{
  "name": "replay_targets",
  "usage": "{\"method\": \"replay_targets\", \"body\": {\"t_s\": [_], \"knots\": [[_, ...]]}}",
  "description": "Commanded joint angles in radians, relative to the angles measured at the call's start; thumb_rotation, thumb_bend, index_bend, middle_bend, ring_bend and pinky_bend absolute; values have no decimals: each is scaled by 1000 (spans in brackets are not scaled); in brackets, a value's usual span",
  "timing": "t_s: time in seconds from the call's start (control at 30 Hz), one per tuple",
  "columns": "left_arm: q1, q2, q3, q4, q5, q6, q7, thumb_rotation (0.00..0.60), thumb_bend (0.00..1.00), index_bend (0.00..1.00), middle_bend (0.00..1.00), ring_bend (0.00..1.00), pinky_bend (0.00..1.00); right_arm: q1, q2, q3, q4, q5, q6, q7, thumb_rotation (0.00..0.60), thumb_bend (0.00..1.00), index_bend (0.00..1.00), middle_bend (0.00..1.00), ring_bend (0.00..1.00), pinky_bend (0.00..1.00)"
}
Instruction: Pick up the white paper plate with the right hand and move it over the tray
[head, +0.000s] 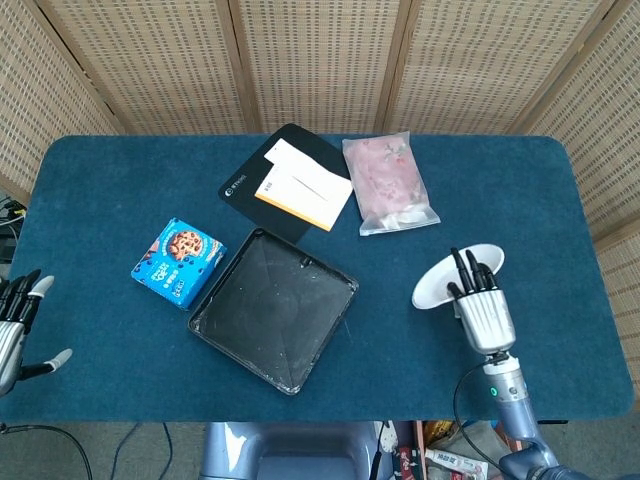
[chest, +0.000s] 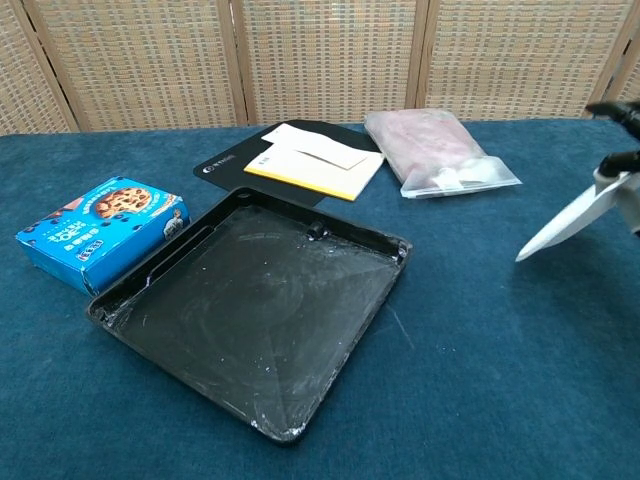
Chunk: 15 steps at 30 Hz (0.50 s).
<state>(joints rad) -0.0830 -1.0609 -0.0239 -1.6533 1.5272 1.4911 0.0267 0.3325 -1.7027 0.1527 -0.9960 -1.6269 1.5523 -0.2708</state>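
Observation:
My right hand (head: 482, 305) grips the white paper plate (head: 450, 277) and holds it off the table, tilted with its left edge lowest. In the chest view the plate (chest: 572, 220) hangs at the right border, seen nearly edge-on, and only the fingertips of my right hand (chest: 622, 140) show there. The plate is to the right of the black tray (head: 273, 308), not above it. The tray (chest: 255, 299) lies flat with nothing in it. My left hand (head: 14, 327) stays at the far left edge of the table, fingers spread, holding nothing.
A blue cookie box (head: 179, 261) lies just left of the tray. Behind the tray sit a black pad (head: 262, 178) with a yellow-and-white booklet (head: 303, 184) on it, and a clear bag of pink contents (head: 387, 184). The blue tablecloth (head: 545, 200) covers the table.

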Motion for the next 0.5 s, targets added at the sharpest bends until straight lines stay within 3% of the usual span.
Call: {"method": "replay_targets", "body": {"t_s": [0.03,0.23,0.33,0.5], "knots": [[-4,2,-1,2,-2,-7,-5,600,0,0,0,0,0,35,87,44,-54,-46,65,21,600,662,590,38,0,232],[-12,4,-8,9,-23,-27,-16,600,0,0,0,0,0,126,235,102,-231,-129,85,1,600,661,595,44,0,233],[-17,3,-11,11,-34,-38,-19,600,0,0,0,0,0,181,279,117,-324,-158,40,-3,600,661,597,45,0,235],[-22,-9,-13,15,-47,-50,-1,600,0,0,0,0,0,276,307,126,-376,-202,-53,-7,600,661,598,52,0,235]]}}
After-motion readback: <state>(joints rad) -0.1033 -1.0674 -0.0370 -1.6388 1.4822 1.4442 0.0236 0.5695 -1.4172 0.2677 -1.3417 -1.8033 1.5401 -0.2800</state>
